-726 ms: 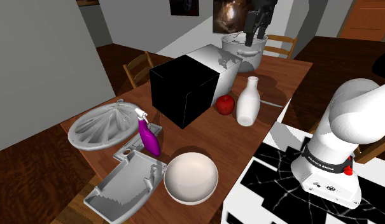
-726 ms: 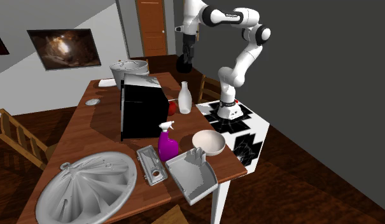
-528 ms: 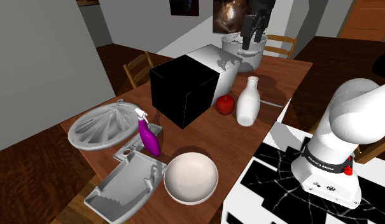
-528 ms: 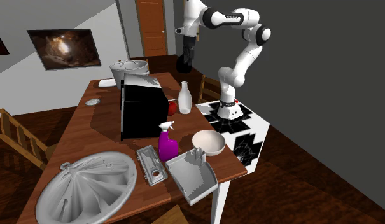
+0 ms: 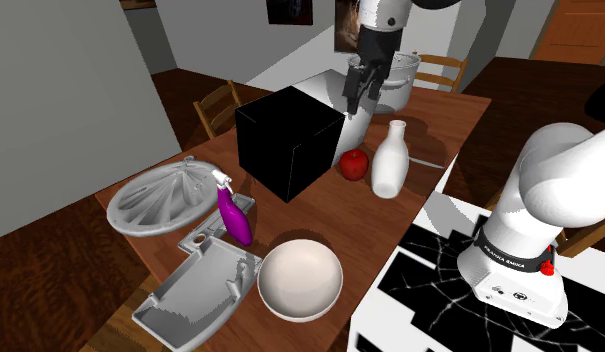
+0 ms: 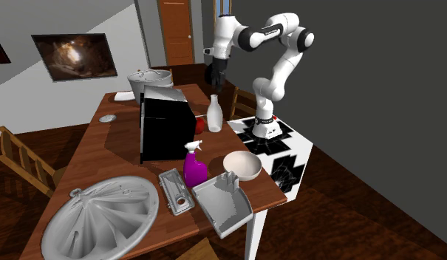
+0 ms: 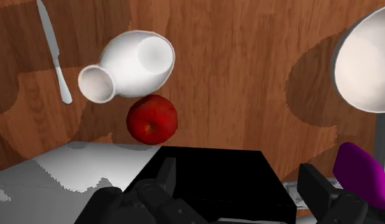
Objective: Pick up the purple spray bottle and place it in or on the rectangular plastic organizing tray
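Observation:
The purple spray bottle (image 5: pixel 234 214) (image 6: pixel 193 167) stands upright near the table's front end, its white nozzle on top. It touches a narrow rectangular grey tray (image 5: pixel 203 234) (image 6: pixel 176 191) with small compartments. A bigger grey tray (image 5: pixel 201 284) (image 6: pixel 223 202) lies just in front of both. My gripper (image 5: pixel 352 96) (image 6: pixel 211 78) hangs high over my side of the table, well away from the bottle. In the wrist view the gripper (image 7: pixel 238 184) is open with nothing between its fingers, and the bottle (image 7: pixel 361 170) shows beyond one fingertip.
A large black and white box (image 5: pixel 290 140) fills the table's middle. Beside it are a red apple (image 5: pixel 354 163), a white vase (image 5: pixel 389 160) and a knife (image 7: pixel 54 54). A white bowl (image 5: pixel 300 277), a big round grey dish (image 5: pixel 160 195) and a pot (image 5: pixel 402 75) also stand here.
The arm has swung down toward the shoulder view's left; the gripper now hangs lower, over my side of the table. The objects have not moved.

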`<state>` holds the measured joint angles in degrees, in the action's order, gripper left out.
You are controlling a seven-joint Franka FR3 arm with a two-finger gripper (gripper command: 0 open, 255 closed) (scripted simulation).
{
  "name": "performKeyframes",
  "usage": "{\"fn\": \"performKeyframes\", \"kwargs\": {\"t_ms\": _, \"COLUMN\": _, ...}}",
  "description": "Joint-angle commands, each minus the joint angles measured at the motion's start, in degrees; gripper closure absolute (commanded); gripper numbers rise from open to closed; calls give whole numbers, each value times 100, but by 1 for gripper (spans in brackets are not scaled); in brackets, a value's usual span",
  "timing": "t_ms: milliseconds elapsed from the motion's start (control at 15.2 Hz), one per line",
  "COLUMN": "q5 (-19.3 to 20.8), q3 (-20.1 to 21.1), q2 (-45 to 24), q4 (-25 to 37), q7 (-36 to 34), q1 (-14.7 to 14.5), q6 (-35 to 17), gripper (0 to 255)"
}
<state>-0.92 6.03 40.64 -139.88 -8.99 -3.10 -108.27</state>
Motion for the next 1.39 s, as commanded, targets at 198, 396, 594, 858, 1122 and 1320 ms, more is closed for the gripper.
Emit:
{"fn": "performKeyframes", "kwargs": {"t_ms": 198, "q5": -170, "q3": 481, "q2": -459, "q4": -305, "q7": -488, "q1": -157, "q6": -988, "gripper": 0}}
{"fn": "performKeyframes", "kwargs": {"t_ms": 396, "q5": -208, "q3": 787, "q2": -850, "q4": -370, "q7": -796, "q1": -212, "q6": -1571, "gripper": 0}}
{"fn": "performKeyframes", "kwargs": {"t_ms": 594, "q5": -170, "q3": 1109, "q2": -1312, "q4": -356, "q7": -1138, "q1": -228, "q6": -2143, "gripper": 0}}
{"fn": "performKeyframes", "kwargs": {"t_ms": 858, "q5": 55, "q3": 1573, "q2": -2023, "q4": -213, "q7": -1683, "q1": -161, "q6": -2859, "gripper": 0}}
{"fn": "performKeyframes", "kwargs": {"t_ms": 1122, "q5": 599, "q3": 2062, "q2": -2831, "q4": 73, "q7": -2413, "q1": 5, "q6": -3476, "gripper": 0}}
{"fn": "performKeyframes", "kwargs": {"t_ms": 1320, "q5": 1305, "q3": 2397, "q2": -3505, "q4": 390, "q7": -3145, "q1": 146, "q6": -3824, "gripper": 0}}
